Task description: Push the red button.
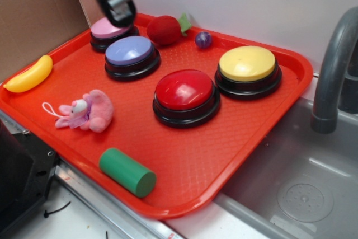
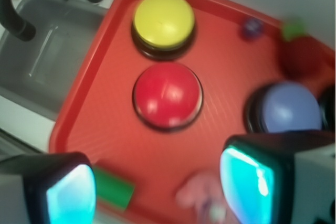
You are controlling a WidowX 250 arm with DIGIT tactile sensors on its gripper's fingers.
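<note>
On the ribbed red tray [image 1: 263, 116], the glossy domed red button [image 1: 184, 90] sits centrally, with yellow [image 1: 248, 64], lavender [image 1: 129, 52] and pink-topped buttons [image 1: 106, 28] around it. Only the exterior view shows the banana toy [image 1: 29, 75]. The gripper [image 2: 157, 190] hangs wide open, empty, near the tray's back left corner.
</note>
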